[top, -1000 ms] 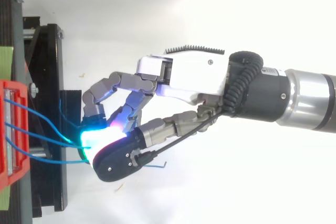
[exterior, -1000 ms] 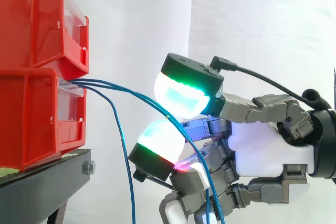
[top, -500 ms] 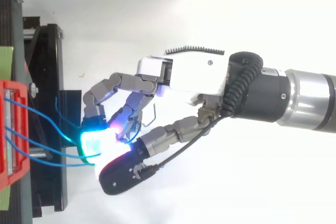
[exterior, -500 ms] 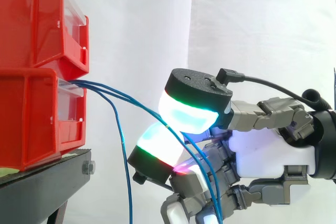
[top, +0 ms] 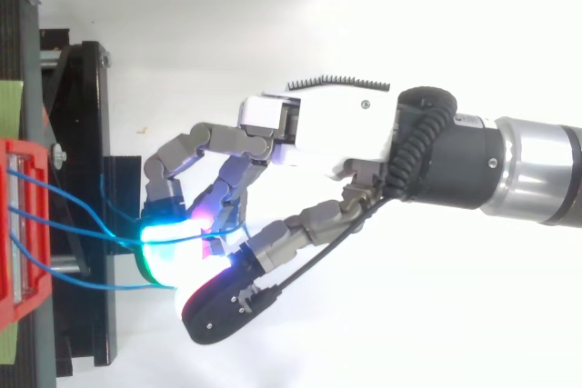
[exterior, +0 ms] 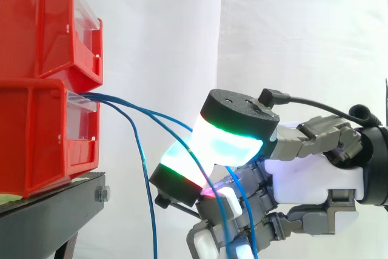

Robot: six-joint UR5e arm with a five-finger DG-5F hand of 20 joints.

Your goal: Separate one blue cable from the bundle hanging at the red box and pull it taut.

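The hand [exterior: 309, 174] has its thumb pad pressed down against a finger pad [exterior: 182, 171], clamped on a blue cable [top: 127, 236] that runs slanting up to the lower red box [exterior: 36, 131]. Just left of the fingers, another cable [exterior: 147, 198] hangs slack from the same box.

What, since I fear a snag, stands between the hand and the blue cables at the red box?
Nothing visible. The hand has its pads closed around one blue cable running from the red box. Another cable hangs free nearer the box, clear of the hand.
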